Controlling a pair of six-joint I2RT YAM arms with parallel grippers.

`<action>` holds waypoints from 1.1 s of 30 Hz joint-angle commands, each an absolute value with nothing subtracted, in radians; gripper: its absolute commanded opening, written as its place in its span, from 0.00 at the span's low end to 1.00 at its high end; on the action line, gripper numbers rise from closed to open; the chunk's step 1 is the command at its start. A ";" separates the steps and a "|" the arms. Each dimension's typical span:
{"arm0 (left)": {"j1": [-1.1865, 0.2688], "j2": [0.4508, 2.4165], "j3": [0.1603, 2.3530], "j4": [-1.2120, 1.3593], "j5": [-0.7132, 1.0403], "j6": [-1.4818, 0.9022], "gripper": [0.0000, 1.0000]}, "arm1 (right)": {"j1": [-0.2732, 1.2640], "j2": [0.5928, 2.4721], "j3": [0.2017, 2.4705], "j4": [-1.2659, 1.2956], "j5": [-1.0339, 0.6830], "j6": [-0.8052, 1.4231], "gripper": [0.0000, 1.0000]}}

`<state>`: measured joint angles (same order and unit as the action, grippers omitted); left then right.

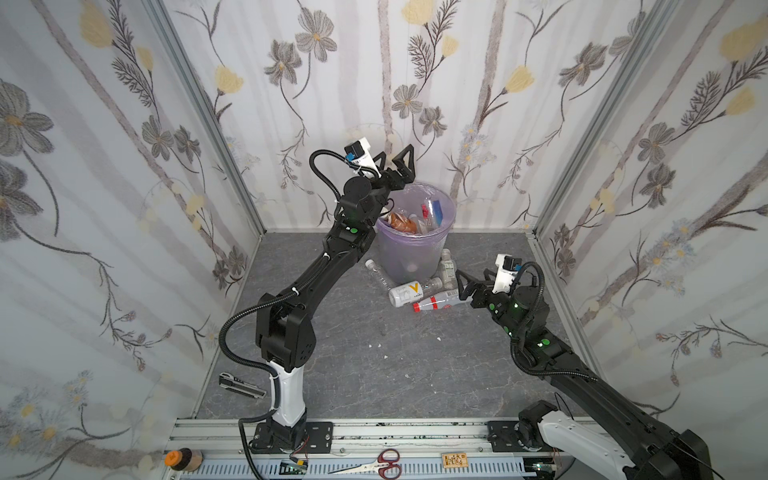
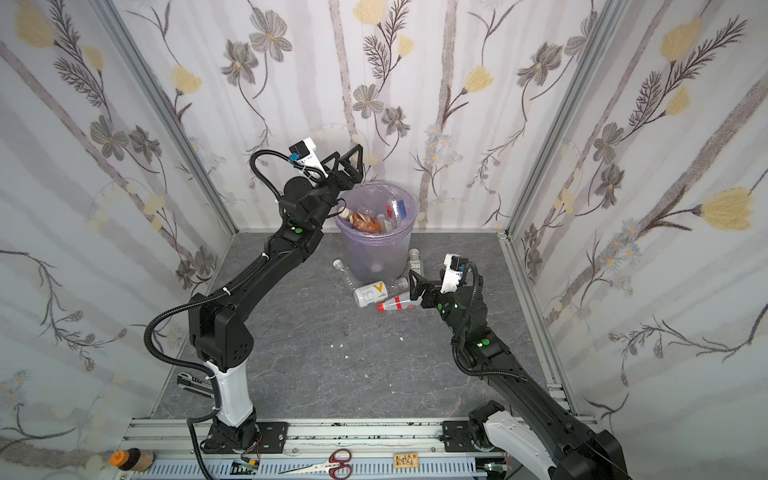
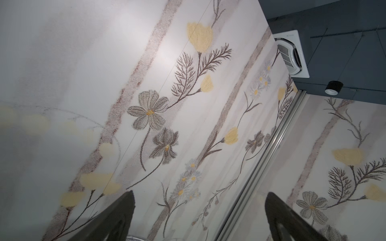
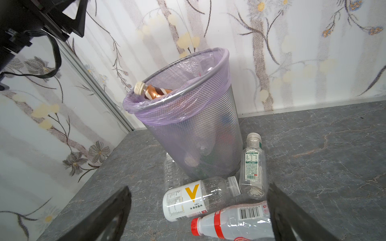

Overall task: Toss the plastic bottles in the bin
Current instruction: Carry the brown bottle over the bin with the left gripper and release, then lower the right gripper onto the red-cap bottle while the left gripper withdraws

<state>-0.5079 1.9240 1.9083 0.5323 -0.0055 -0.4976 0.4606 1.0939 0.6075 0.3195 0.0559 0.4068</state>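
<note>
The bin [image 1: 415,257] [image 2: 374,255] [image 4: 198,135], mesh with a lilac liner, stands at the back wall holding several plastic bottles. A brown-wrapped bottle [image 1: 402,223] [image 4: 155,91] lies on top. My left gripper [image 1: 395,157] [image 2: 345,156] [image 3: 200,193] hangs open and empty above the bin's near-left rim. On the floor by the bin lie a white V bottle [image 1: 409,293] [image 4: 188,200], a red-capped bottle [image 1: 436,302] [image 4: 231,225], a green-labelled clear bottle [image 1: 446,266] [image 4: 251,167] and a bare clear bottle [image 1: 376,272] [image 4: 171,173]. My right gripper [image 1: 460,286] [image 2: 412,286] [image 4: 198,186] is open just over the red-capped bottle.
Flowered walls close in the grey stone floor [image 1: 374,365] on three sides. A black tool [image 1: 241,384] lies at the front left. On the front rail are scissors [image 1: 374,463], an orange-lidded jar [image 1: 183,459] and a small wooden tag [image 1: 455,460].
</note>
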 commanded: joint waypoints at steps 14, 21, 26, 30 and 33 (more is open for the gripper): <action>-0.532 1.872 1.919 0.437 0.021 -0.438 1.00 | 0.461 1.104 0.604 0.354 0.090 0.407 1.00; -0.538 1.813 1.878 0.287 -0.012 -0.416 1.00 | 0.415 1.191 0.611 0.321 0.173 0.496 1.00; -0.539 1.682 1.675 0.261 -0.067 -0.450 1.00 | 0.310 1.274 0.607 0.306 0.111 0.621 1.00; -0.540 1.583 1.510 0.261 -0.081 -0.460 1.00 | 0.242 1.364 0.613 0.318 0.006 0.687 1.00; -0.539 1.530 1.423 0.260 -0.091 -0.453 1.00 | 0.218 1.427 0.631 0.339 -0.069 0.715 1.00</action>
